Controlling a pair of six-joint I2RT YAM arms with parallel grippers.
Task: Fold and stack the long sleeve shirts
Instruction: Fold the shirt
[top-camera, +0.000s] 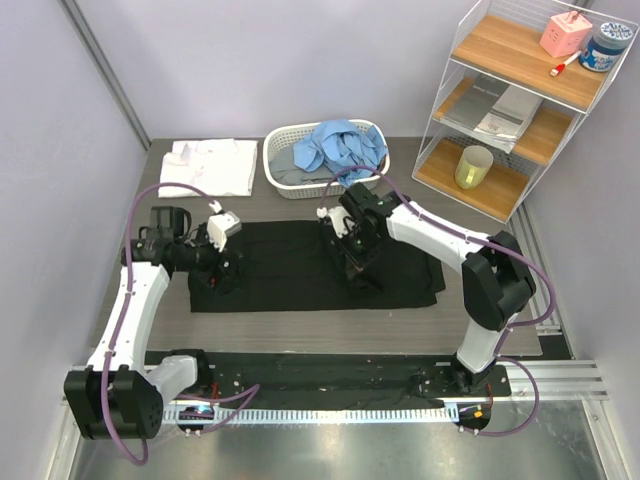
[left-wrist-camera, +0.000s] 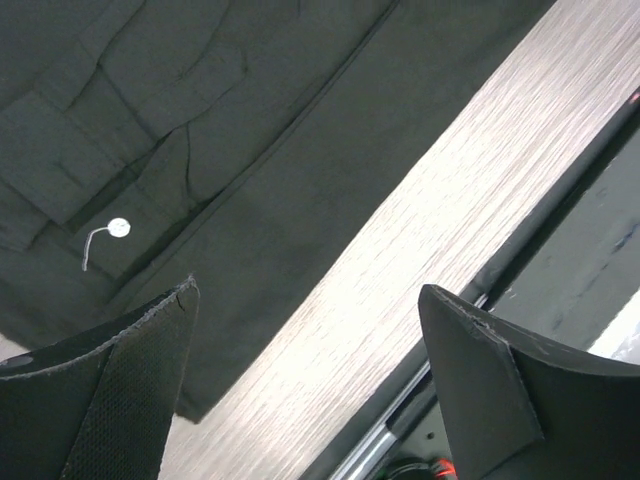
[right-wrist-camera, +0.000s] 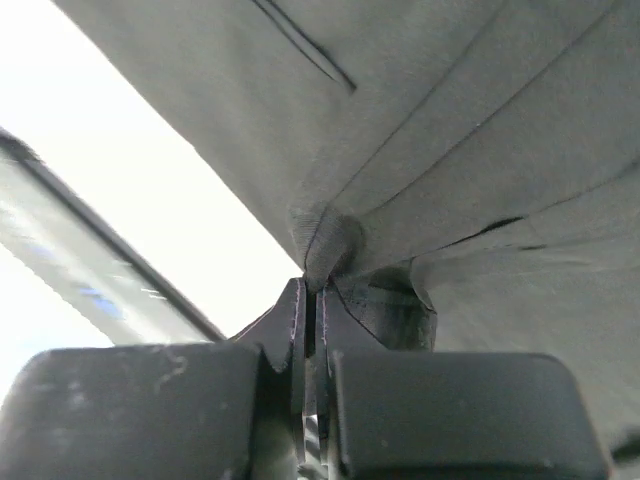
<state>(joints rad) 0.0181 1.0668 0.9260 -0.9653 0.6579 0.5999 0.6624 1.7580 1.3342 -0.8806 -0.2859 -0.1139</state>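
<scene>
A large black long sleeve shirt (top-camera: 300, 262) lies spread flat across the middle of the table. My right gripper (top-camera: 362, 274) is down on its middle. In the right wrist view the gripper (right-wrist-camera: 315, 292) is shut on a pinched-up fold of the black cloth (right-wrist-camera: 480, 120). My left gripper (top-camera: 224, 274) hovers at the shirt's left end, near the front edge. Its fingers (left-wrist-camera: 120, 390) are wide open with nothing between them, over bare table beside the shirt's hem (left-wrist-camera: 250, 200) and a white button (left-wrist-camera: 118, 227). A folded white shirt (top-camera: 210, 165) lies at the back left. A light blue shirt (top-camera: 338, 145) is heaped in the basket.
The white slatted basket (top-camera: 277, 170) stands at the back centre, also holding grey cloth. A wire shelf (top-camera: 520, 110) at the back right holds a yellow cup (top-camera: 473, 167), papers, a pink item and a jar. A metal rail (top-camera: 350, 405) runs along the near edge.
</scene>
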